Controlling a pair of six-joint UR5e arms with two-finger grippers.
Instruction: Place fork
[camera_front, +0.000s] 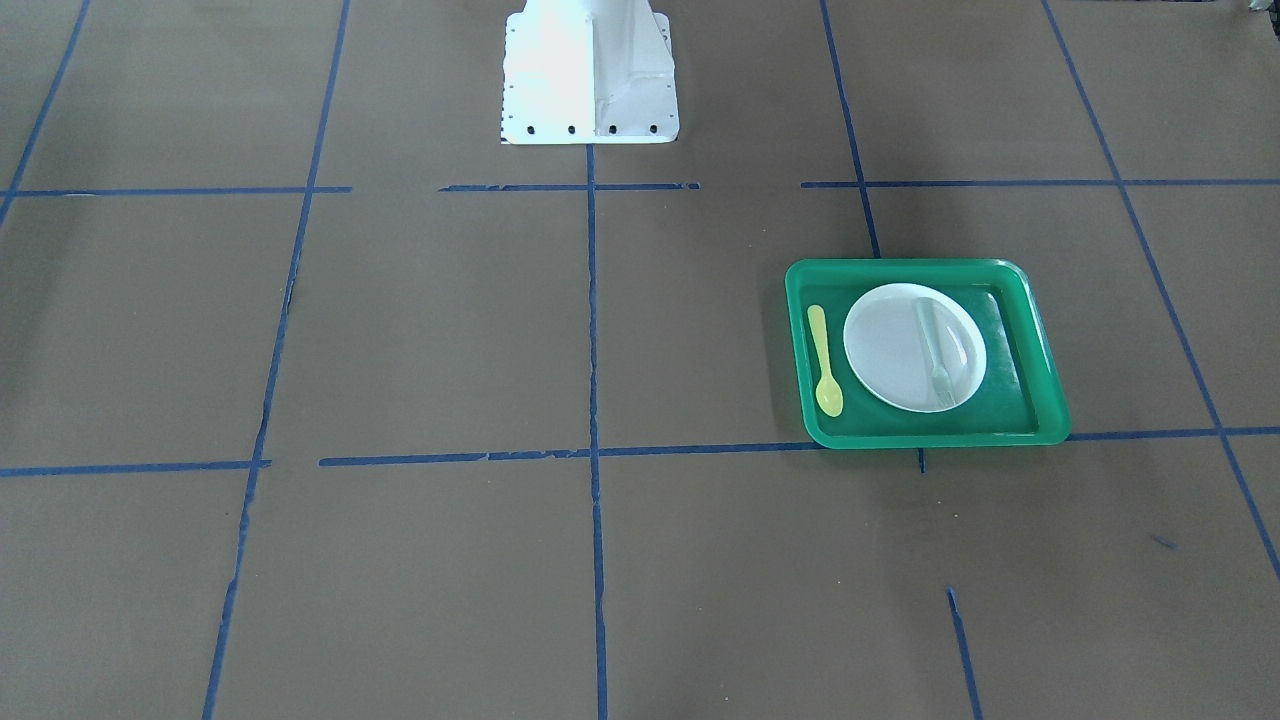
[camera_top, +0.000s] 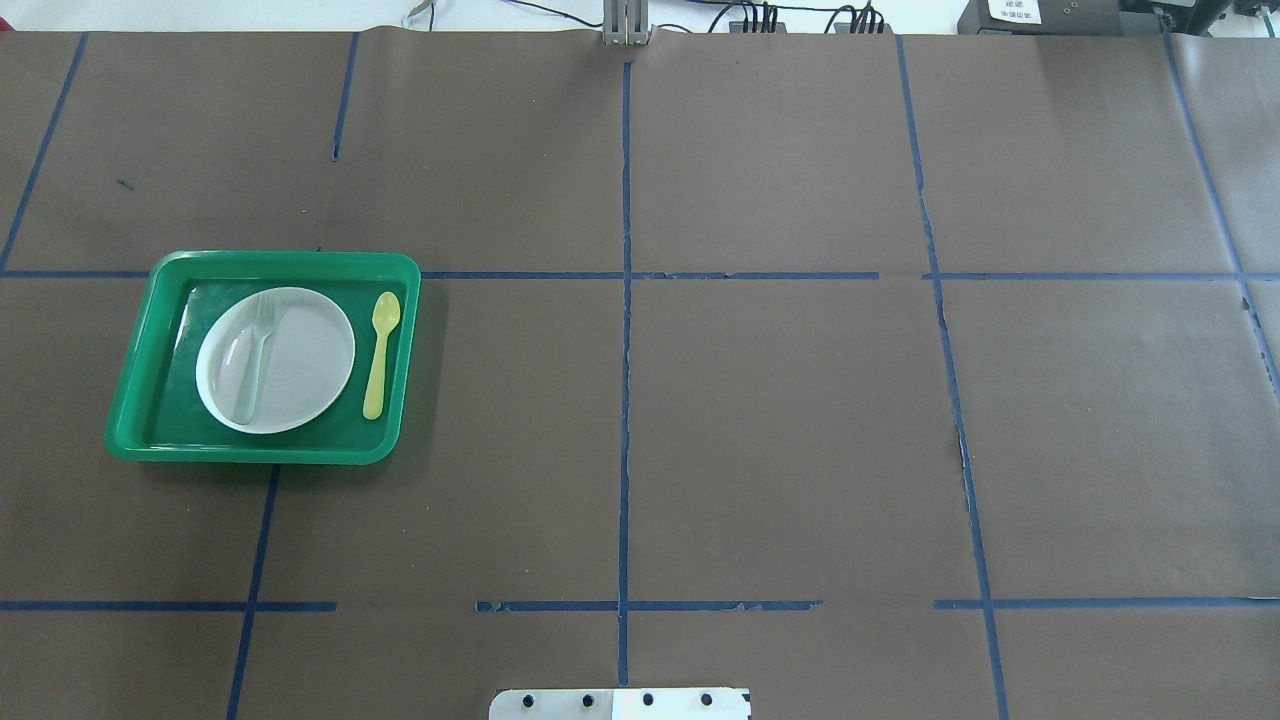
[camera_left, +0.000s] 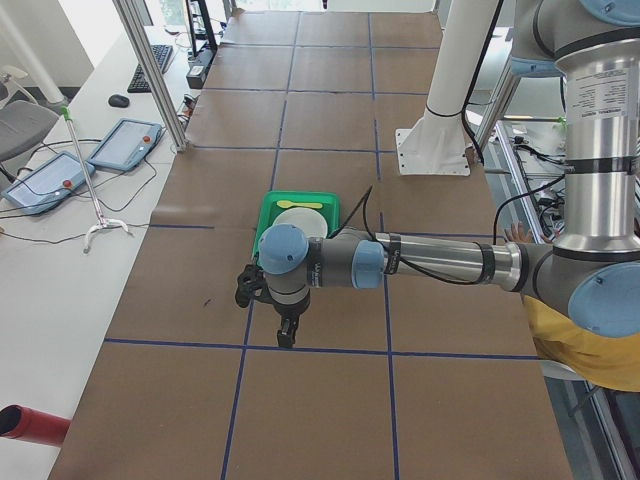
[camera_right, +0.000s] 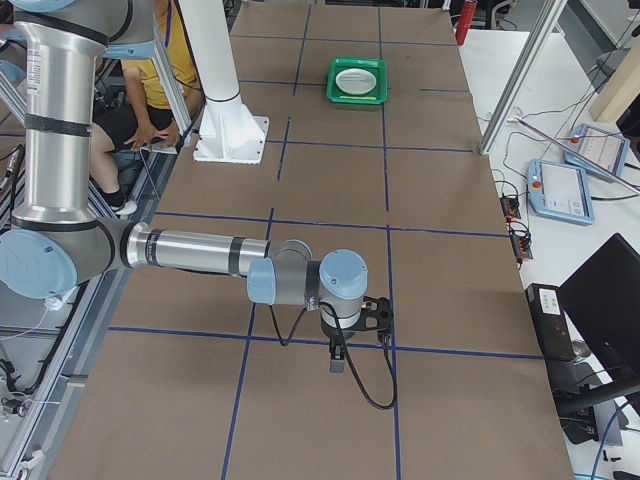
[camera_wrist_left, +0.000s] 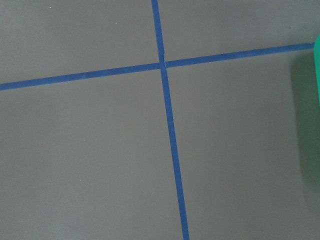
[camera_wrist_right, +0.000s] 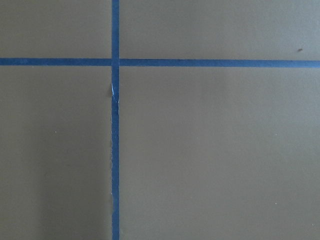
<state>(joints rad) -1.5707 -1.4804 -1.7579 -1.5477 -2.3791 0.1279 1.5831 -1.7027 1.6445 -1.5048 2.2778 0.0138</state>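
The pale translucent fork (camera_front: 938, 350) lies on the left part of a white plate (camera_top: 305, 360) inside a green tray (camera_top: 280, 258), tines pointing away from the robot. It also shows in the overhead view (camera_top: 256, 355). My left gripper (camera_left: 287, 335) hangs above the table just off the tray, near the table's left end. It shows only in the exterior left view, so I cannot tell whether it is open or shut. My right gripper (camera_right: 337, 360) hangs over bare table far from the tray (camera_right: 357, 80), and I cannot tell its state either.
A yellow spoon (camera_top: 380, 355) lies in the tray to the right of the plate. The tray's edge (camera_wrist_left: 312, 125) shows at the right of the left wrist view. The robot's white base (camera_front: 590, 75) stands at the table's middle. Blue tape lines cross the brown table.
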